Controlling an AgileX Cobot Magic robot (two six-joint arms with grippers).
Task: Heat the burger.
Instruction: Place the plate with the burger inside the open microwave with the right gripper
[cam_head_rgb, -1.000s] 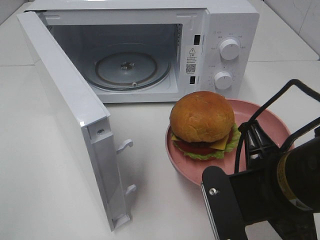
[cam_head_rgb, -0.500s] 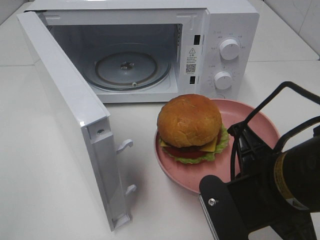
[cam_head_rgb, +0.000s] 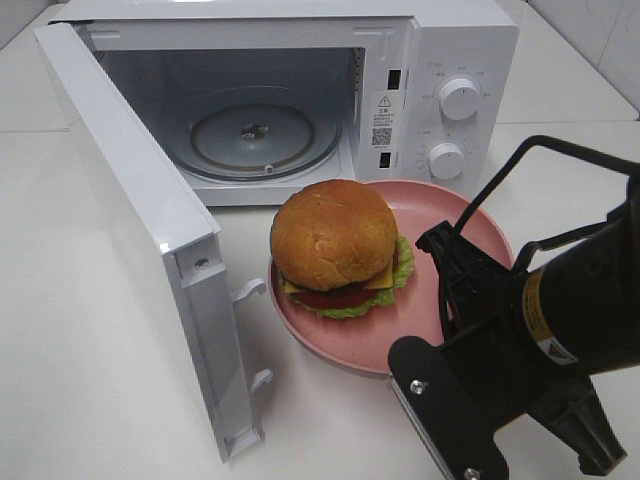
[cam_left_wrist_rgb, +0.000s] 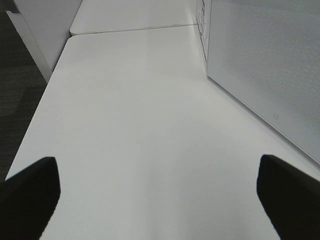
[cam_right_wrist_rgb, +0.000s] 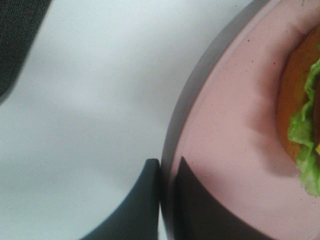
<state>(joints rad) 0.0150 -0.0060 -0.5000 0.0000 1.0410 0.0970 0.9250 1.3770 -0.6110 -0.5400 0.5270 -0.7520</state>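
Note:
The burger (cam_head_rgb: 333, 240), with a golden domed bun, lettuce and a dark filling, sits on a pink plate (cam_head_rgb: 440, 205) held up off the white table in front of the open microwave (cam_head_rgb: 440, 60). My right gripper (cam_head_rgb: 455, 275) is at the plate's near right rim. The right wrist view shows the gripper (cam_right_wrist_rgb: 165, 167) shut on the plate's rim (cam_right_wrist_rgb: 225, 150), with the burger (cam_right_wrist_rgb: 300, 100) at the frame's edge. My left gripper (cam_left_wrist_rgb: 160, 200) stands open over bare table with nothing between its fingers (cam_left_wrist_rgb: 30, 195). The exterior view does not show it.
The microwave door (cam_head_rgb: 140, 220) swings out wide to the left, its edge near the plate. A glass turntable (cam_head_rgb: 265, 135) lies inside the cavity. In the left wrist view the door's perforated panel (cam_left_wrist_rgb: 265, 65) stands close beside the left gripper.
The plate with the burger has moved left, toward the front of the microwave's opening, with the right arm moving along. The left gripper is as it was.

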